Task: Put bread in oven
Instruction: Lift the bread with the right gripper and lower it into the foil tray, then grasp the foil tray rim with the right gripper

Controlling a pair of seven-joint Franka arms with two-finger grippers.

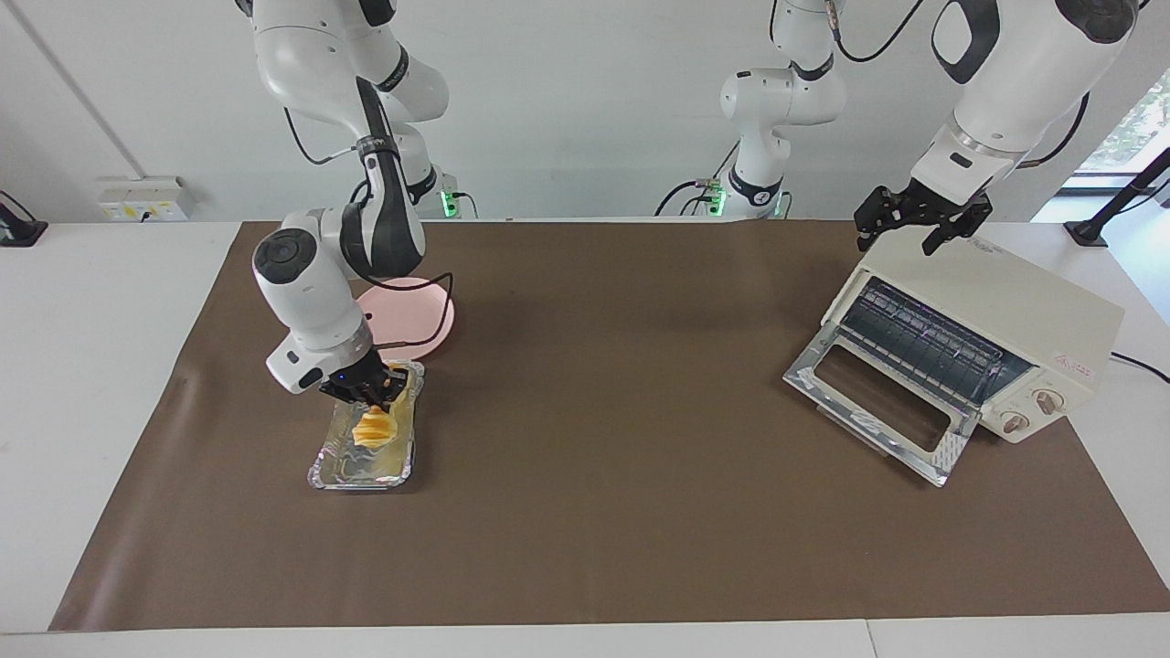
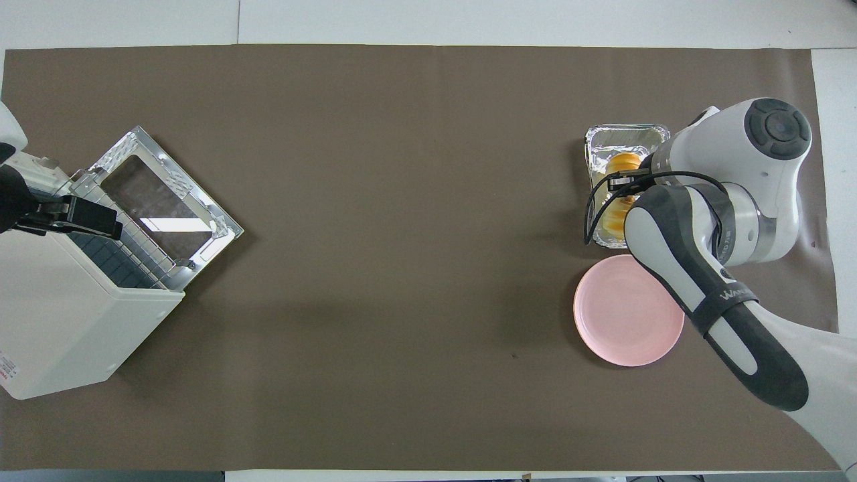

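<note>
The right arm (image 2: pixel 710 268) bears lettering that seems to begin "WAN"; the oven's (image 1: pixel 996 311) labels are illegible

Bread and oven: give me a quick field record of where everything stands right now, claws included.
bread: in right claw, hanging into the foil tray
right claw: shut on bread, over the foil tray
foil tray: beside the pink plate, farther from the robots
pink plate: bare
toaster oven: at the left arm's end, glass door dropped open
left claw: open, waiting over the oven's top
</note>
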